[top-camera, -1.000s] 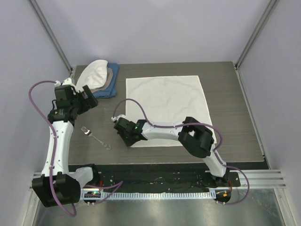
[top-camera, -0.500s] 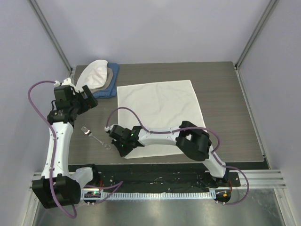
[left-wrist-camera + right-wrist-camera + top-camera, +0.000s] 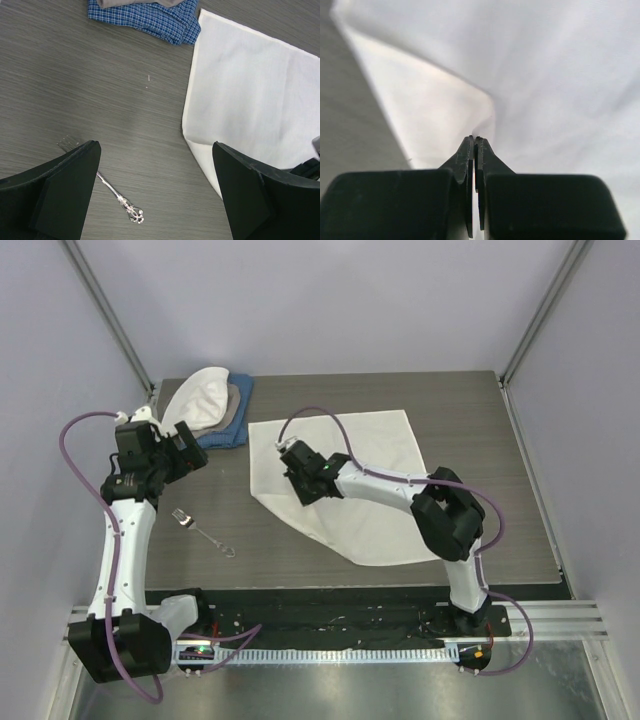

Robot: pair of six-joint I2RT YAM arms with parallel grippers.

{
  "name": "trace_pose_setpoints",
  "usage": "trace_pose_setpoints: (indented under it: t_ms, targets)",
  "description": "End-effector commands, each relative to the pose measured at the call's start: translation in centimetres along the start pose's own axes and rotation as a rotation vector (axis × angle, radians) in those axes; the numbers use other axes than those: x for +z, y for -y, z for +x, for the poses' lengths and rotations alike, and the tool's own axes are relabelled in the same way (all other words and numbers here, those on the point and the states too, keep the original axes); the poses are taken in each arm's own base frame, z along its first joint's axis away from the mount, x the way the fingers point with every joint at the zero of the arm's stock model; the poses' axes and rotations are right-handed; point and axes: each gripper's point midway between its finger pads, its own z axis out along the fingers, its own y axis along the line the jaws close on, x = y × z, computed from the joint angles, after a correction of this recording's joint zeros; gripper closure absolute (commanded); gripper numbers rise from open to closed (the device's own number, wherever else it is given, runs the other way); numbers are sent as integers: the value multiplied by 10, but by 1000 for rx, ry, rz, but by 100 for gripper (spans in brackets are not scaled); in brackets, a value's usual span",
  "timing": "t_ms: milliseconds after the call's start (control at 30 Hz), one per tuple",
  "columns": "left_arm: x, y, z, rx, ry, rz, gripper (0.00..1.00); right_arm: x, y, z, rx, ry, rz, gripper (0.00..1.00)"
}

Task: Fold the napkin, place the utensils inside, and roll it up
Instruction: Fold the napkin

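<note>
The napkin (image 3: 385, 505) lies on the middle of the table (image 3: 500, 440), its far edge parallel to the table's far edge. Its near-left corner is raised off the surface and turned in over the cloth's left-middle area. This leaves a diagonal fold line running from the napkin's left side to its near edge. In the left wrist view the napkin (image 3: 250, 85) shows a straight left edge that breaks into this diagonal at its near end.

The right gripper (image 3: 303, 480) is positioned above the napkin's left-middle area. In the right wrist view the right gripper (image 3: 475, 139) has its jaws pressed together, and a ridge of cloth (image 3: 485, 105) rises to a point at the tips: the claw is closed and pinching the napkin.

The fork (image 3: 205, 533) lies flat on the bare table to the left of the napkin, well apart from it, toward the near-left area. It sits diagonally, with its tines toward the left edge and its ring end toward the near edge. In the left wrist view the fork (image 3: 117, 197) is partly hidden behind one finger.

The left gripper (image 3: 178, 455) is held above the table's left side, beyond the fork. Its jaws stand wide apart with nothing between them, as the left wrist view shows (image 3: 156, 150).

A stack of cloths (image 3: 210, 408) (white, tan, blue check) occupies the far-left corner, just beside the napkin's far-left corner.
</note>
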Motion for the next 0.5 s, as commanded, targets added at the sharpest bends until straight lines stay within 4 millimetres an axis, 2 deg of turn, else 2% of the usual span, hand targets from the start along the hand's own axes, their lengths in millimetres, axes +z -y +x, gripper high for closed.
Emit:
trace_pose_setpoints:
  t_ms: [0,33,67,167,467]
  targets:
    - [-3,0,-5,16,31,6,0,-5,59,-26,-44,74,173,99]
    - [-2,0,-4,13,28,7,0,-2,67,-26,-51,69,189,99]
    - [-2,0,-4,12,28,8,0,-1,85,-32,-30,78,214,99]
    - [0,0,-3,9,23,8,0,2,113,-45,-13,100,259,99]
    - [4,-1,-1,2,14,5,0,15,178,-74,47,149,362,99]
